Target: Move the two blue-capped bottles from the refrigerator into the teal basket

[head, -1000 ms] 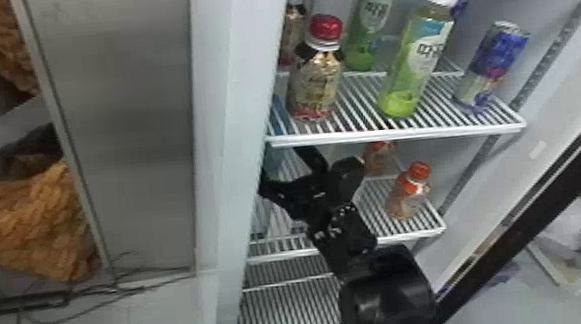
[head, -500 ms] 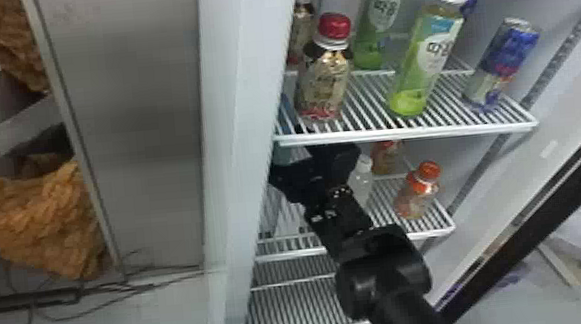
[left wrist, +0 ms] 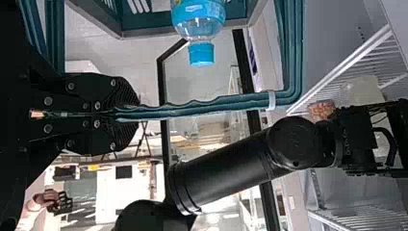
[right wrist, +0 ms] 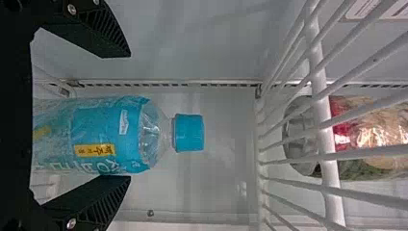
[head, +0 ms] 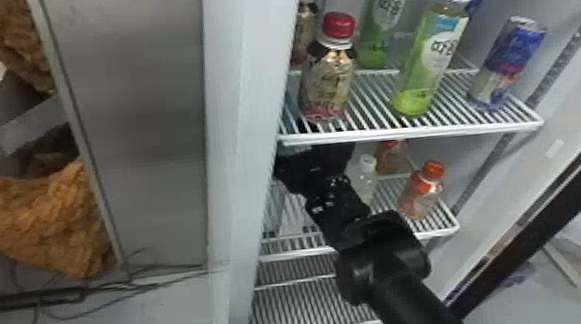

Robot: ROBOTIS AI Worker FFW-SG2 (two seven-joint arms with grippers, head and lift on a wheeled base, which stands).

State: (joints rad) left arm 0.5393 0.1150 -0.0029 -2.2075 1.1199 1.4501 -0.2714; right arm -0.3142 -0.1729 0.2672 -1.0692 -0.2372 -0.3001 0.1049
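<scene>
Right wrist view has the blue-capped bottle (right wrist: 103, 134) upright in the fridge (right wrist: 226, 163), lined up between the parted fingers (right wrist: 98, 31) of the right claw (right wrist: 130, 117), while the left claw (left wrist: 132, 114) grips the basket handle (left wrist: 207, 104).

The fridge shelves (head: 412, 133) are looked down on from the head, a bit away. The teal basket (left wrist: 154, 23) is seen close from the left wrist. A blue-capped bottle (right wrist: 96, 127) is faced very near from the right wrist. The right arm (head: 397, 270) and some shelves are shared by the head and left wrist views.
</scene>
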